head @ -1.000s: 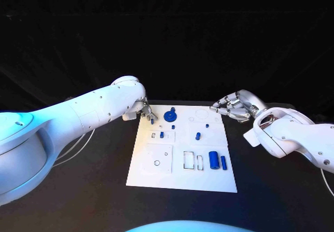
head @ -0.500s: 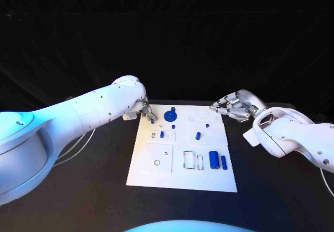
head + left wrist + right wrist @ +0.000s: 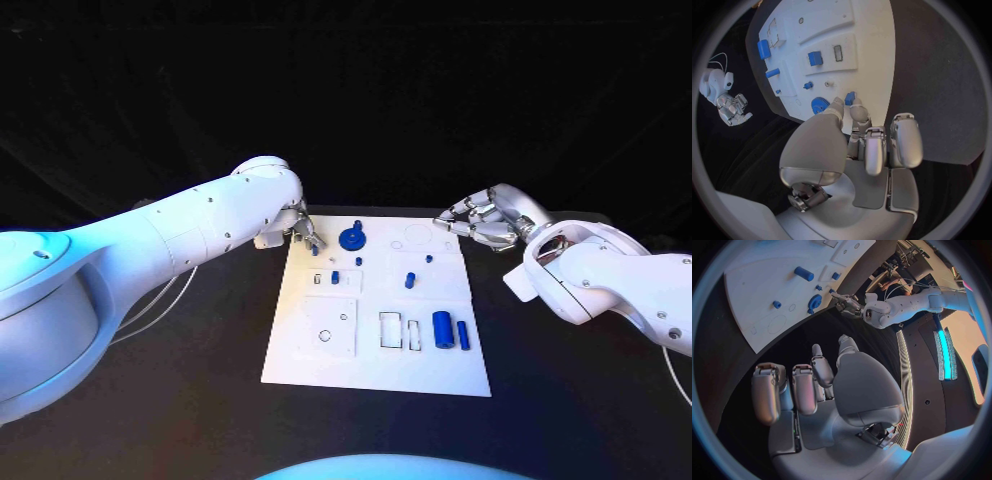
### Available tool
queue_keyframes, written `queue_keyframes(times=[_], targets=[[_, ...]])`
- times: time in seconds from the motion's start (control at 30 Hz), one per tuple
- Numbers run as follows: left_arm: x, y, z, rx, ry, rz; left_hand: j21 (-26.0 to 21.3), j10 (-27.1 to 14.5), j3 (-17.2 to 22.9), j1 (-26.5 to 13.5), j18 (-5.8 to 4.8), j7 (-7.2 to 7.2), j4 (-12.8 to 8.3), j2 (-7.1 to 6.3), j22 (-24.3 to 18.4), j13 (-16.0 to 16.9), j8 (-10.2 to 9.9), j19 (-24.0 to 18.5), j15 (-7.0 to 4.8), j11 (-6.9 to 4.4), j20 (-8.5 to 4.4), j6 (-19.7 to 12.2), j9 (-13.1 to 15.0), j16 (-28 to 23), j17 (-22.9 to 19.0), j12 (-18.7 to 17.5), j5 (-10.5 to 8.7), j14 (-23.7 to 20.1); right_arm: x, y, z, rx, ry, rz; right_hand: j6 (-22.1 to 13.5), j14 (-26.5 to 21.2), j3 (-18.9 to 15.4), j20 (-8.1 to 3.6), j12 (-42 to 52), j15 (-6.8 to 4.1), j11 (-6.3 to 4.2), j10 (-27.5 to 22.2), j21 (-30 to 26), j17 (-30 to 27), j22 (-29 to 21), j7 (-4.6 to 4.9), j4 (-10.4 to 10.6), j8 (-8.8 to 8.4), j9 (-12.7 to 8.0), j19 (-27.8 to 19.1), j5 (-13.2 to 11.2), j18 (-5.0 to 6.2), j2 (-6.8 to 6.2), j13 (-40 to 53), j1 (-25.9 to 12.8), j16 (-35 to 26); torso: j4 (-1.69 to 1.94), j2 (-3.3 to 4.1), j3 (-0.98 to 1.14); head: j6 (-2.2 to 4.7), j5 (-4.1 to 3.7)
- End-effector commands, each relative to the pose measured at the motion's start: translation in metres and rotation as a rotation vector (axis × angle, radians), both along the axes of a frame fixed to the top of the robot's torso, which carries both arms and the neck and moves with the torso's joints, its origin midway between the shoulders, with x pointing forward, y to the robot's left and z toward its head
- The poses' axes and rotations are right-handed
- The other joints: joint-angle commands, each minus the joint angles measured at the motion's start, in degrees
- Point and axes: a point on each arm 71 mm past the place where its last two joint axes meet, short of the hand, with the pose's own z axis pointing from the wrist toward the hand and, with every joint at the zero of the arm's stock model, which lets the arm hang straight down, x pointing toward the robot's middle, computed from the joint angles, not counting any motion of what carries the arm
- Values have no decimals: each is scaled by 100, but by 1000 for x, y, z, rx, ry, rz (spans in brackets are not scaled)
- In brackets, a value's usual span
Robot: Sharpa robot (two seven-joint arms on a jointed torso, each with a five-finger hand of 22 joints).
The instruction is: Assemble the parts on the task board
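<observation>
Left robot hand (image 3: 299, 234) pinches small blue part (image 3: 850, 98) at task board (image 3: 378, 365) far-left corner; right robot hand (image 3: 480, 222) curled, empty — off board.

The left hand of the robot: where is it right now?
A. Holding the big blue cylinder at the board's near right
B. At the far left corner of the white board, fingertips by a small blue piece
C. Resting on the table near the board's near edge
B: the left hand is at the far left corner of the task board, its fingertips at a small blue part.
</observation>
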Motion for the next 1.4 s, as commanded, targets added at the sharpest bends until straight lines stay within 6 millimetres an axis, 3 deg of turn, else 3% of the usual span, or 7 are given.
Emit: queue_keyframes(times=[0.03,0.3,0.53,0.7,0.87,1.17,1.4], targets=[[0,-2,0,-5,7,-7,34,38,51,96,-25,2,-5,47,8,2,41,41,7,-25,13,53,-6,35,1508,21,21,594,-1,2,0,-6,-6,18,-31,296,-38,-44,-11,-43,-27,-13,-37,247,966,9,-10,27,8,91,32,86,13,6,-29,-26,-1,1,-1,-4,1],[0,-3,0,-20,0,-5,29,-28,846,847,-22,-30,-383,272,10,-84,-23,32,-47,-68,-33,-48,-59,35,1508,-86,30,594,-1,2,0,-6,-5,18,-31,296,-38,-44,-11,-43,-27,-13,-37,247,966,9,-10,27,8,91,32,86,13,6,-29,-26,2,-3,1,-22,-2],[0,-2,0,-50,4,4,40,-7,1976,980,-28,20,-693,126,40,-166,15,35,-12,-49,-9,-113,-29,35,1508,-172,34,594,0,2,0,-7,-5,18,-31,296,-38,-44,-11,-43,-27,-13,-37,247,966,9,-10,27,8,91,32,86,13,6,-29,-26,5,-7,-1,-19,1],[-1,1,0,-77,-3,18,46,56,2785,633,-28,36,-893,-106,57,-175,146,35,8,-33,16,-133,77,35,1508,-160,29,594,0,1,0,-7,-4,18,-31,296,-38,-44,-11,-43,-27,-13,-37,247,966,9,-10,27,8,91,32,86,13,6,-29,-26,7,-13,4,-19,29],[-4,6,2,-121,-25,49,43,101,3190,383,-27,20,-1055,-239,58,-165,258,33,-1,-43,14,-135,164,35,1508,-134,31,594,0,0,0,-7,-4,15,-30,296,-45,-44,-5,-44,-28,-7,-41,247,964,8,-11,30,13,90,43,87,24,12,-30,-27,10,-21,9,-19,49],[-26,13,14,-262,-65,94,47,203,3671,81,-29,-24,-1279,-394,74,-136,418,43,-33,-71,-7,-100,273,35,1508,-87,22,594,-1,-6,0,-10,-3,3,-30,296,-45,-44,-5,-44,-28,-7,-41,247,964,8,-11,30,13,90,43,87,24,12,-30,-27,77,-101,40,-74,37],[-43,17,20,-313,-127,94,58,245,3801,7,-33,-40,-1353,-471,94,-127,468,54,-44,-87,-17,-77,304,35,1508,-72,21,594,-1,-7,0,-10,-2,1,-30,297,-49,-45,-4,-44,-28,-6,-36,246,968,8,-11,31,14,94,45,86,26,12,-32,-28,99,-119,54,-103,38]])
